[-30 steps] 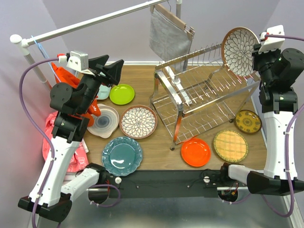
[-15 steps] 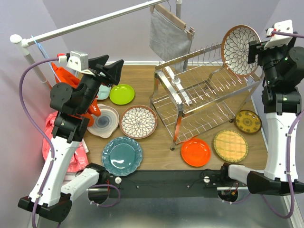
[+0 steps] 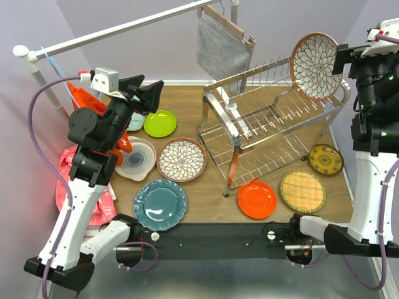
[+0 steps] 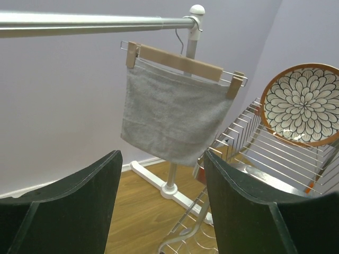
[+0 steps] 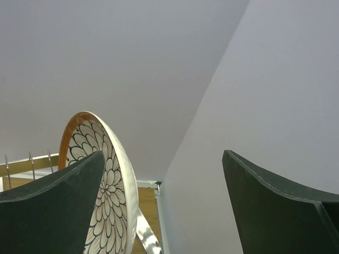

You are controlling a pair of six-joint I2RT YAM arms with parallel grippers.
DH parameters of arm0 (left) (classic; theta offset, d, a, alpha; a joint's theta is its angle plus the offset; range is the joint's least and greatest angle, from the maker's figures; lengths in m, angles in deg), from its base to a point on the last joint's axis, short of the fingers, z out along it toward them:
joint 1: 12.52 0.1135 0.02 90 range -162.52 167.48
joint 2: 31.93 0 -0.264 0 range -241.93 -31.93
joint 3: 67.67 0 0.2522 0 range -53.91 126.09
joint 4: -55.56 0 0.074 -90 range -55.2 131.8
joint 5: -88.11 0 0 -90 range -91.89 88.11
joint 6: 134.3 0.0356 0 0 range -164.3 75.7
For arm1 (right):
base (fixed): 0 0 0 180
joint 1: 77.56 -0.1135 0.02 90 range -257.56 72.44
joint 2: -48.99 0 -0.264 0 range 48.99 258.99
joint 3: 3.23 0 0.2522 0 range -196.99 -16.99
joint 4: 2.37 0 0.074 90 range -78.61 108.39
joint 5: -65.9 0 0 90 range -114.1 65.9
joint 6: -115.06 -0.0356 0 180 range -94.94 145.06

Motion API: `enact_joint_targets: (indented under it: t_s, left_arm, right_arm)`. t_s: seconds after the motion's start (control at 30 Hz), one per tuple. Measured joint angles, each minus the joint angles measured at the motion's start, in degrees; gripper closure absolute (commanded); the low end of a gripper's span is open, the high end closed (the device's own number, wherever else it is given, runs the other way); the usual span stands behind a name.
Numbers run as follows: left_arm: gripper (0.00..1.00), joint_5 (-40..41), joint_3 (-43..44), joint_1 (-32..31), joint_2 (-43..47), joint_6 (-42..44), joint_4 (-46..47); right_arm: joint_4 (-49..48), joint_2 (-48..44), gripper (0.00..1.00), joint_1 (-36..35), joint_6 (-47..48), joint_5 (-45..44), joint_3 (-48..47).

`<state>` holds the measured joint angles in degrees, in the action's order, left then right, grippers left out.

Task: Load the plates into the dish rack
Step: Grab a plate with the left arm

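Top external view, nearest first: the teal plate [image 3: 160, 204], orange plate [image 3: 256, 199] and woven plate [image 3: 302, 191] are seen lying flat on the tabletop [image 3: 212, 193], just beyond the arm bases. Further back, a floral plate [image 3: 181, 159], swirl plate, lime plate and pale-blue plate are laid left of the rack [image 3: 268, 134], and the dark-yellow plate [image 3: 325, 159] right of it. Only one plate is loaded: the racked plate [image 3: 317, 66] is stood on edge at the far right end of the upper tier.

The right hand [image 5: 163, 156] is held spread wide with nothing between its fingers. The racked plate is seen just beside its rack-side finger; whether they touch cannot be told. The left hand [image 3: 146, 92] is likewise spread and empty, raised near the lime plate.

Eight plates are judged left to load. For the right hand the dark-yellow plate lies nearest, below it and toward the bases. As it is round and flat, it would probably have to be taken by the rim.
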<state>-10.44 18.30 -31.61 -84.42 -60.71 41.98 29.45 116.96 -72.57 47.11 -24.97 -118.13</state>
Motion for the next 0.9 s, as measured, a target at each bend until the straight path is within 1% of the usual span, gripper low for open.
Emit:
enact_joint_targets:
  t_s: [0.3,0.37,0.43,0.63,0.8,0.87,0.9]
  left_arm:
    - [0.28,1.05,-1.16,0.0,0.07,-1.51,-4.66]
    - [0.28,1.51,-1.9,0.02,-0.11,-2.12,-6.21]
    - [0.28,1.75,-2.73,0.02,-0.59,-2.67,-7.34]
    - [0.28,1.97,-5.97,0.63,-4.02,-4.48,-10.99]
    - [0.28,1.95,-8.35,1.01,-6.78,-6.25,-13.14]
    - [0.28,1.99,-9.25,1.05,-7.69,-7.32,-13.2]
    - [0.28,2.1,-9.64,1.14,-8.24,-7.72,-13.27]
  right_arm:
    - [0.48,-1.2,0.01,0.0,-3.76,-0.11,-1.33]
    - [1.42,-2.01,0.02,0.02,-4.55,1.46,-1.33]
    - [2.27,-3.1,0.02,0.02,-4.66,4.04,-1.33]
    - [4.7,-4.66,0.02,0.0,-2.38,15.91,-2.25]
    - [5.92,-1.6,0.0,0.0,-1.44,25.16,-6.73]
    - [6.78,0.0,0.0,0.0,-1.66,31.06,-7.58]
    - [7.17,0.42,0.0,0.0,-2.03,32.52,-7.72]
